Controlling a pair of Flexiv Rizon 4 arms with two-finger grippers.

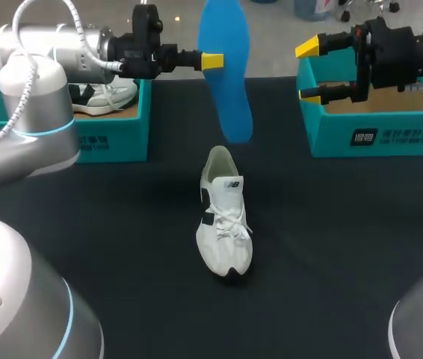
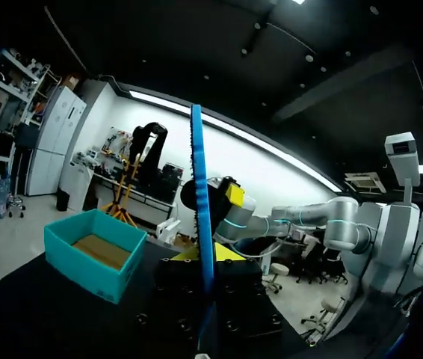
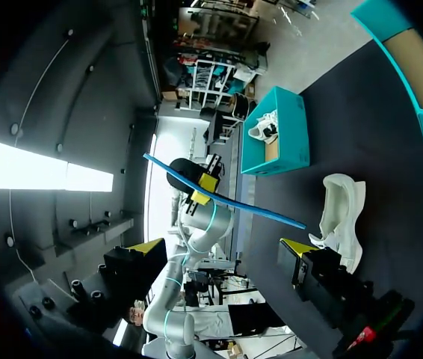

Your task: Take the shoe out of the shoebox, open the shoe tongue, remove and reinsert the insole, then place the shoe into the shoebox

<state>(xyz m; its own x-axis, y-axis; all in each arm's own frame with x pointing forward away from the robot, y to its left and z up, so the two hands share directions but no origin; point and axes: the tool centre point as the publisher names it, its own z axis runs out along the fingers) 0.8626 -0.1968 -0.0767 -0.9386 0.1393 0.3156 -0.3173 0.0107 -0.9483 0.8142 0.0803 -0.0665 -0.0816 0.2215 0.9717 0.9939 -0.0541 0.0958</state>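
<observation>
Left gripper (image 1: 211, 61) pinching blue insole (image 1: 230, 97) (upright), white laced shoe (image 1: 224, 224)

Right tool (image 3: 221, 247) gapes beside white shoe (image 3: 344, 213), blue insole (image 3: 264, 212) ahead.

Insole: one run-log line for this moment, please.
left gripper: shut on blue insole, held aloft | shoe: standing on table | right gripper: open, empty | stage: insole removed, not reinserted
</observation>
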